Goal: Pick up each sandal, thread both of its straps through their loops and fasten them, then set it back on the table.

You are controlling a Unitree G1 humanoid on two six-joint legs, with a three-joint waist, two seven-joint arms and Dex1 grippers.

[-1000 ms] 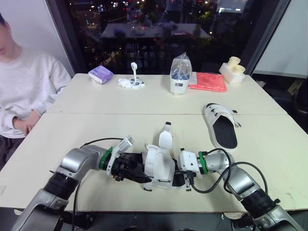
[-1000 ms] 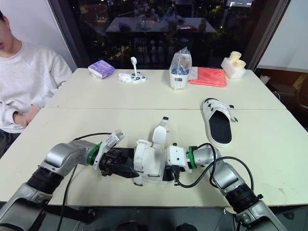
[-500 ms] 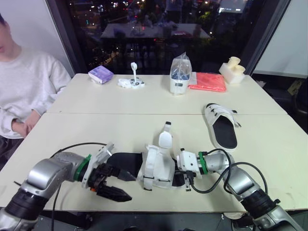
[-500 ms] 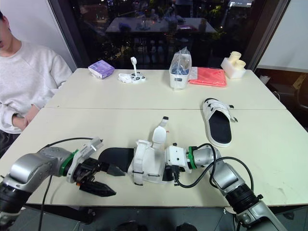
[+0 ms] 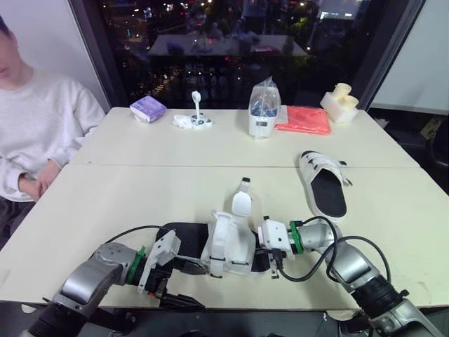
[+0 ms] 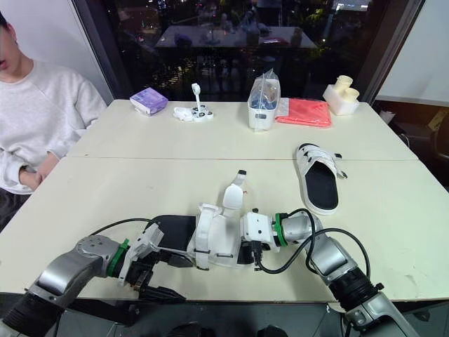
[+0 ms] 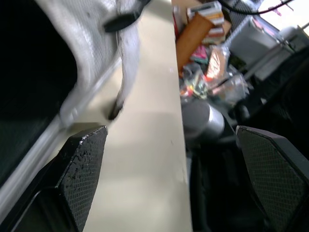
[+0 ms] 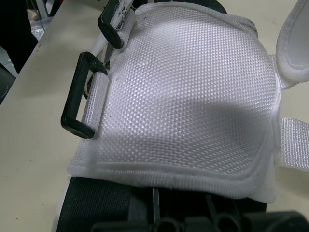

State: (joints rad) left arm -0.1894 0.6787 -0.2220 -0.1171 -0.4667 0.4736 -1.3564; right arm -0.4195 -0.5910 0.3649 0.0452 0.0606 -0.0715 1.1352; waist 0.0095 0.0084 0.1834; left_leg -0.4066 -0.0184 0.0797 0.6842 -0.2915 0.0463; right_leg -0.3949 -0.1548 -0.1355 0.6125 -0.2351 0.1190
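A white sandal with a black sole [image 5: 228,242] lies near the table's front edge, its two straps undone and one strap [image 5: 242,200] standing up. Two black loops [image 8: 82,96] show on the side of its mesh upper [image 8: 188,87]. My right gripper [image 5: 265,258] is shut on the sandal's sole at the right end, mostly hidden by the upper. By the heel, at the table's front edge, my left gripper [image 5: 186,284] stands open with nothing between its fingers [image 7: 82,159]. A second sandal [image 5: 324,184], straps closed, lies flat at the right.
A person in a white sweatshirt [image 5: 35,126] sits at the left. On the far table stand a purple box [image 5: 146,108], small white parts [image 5: 193,121], a bagged white container [image 5: 262,109], a red cloth [image 5: 303,119] and pale cups [image 5: 340,98].
My left gripper let go of the sandal's heel, swung out to the left with fingers open, then came back low by the heel at the front edge. The right gripper and sandal stayed put.
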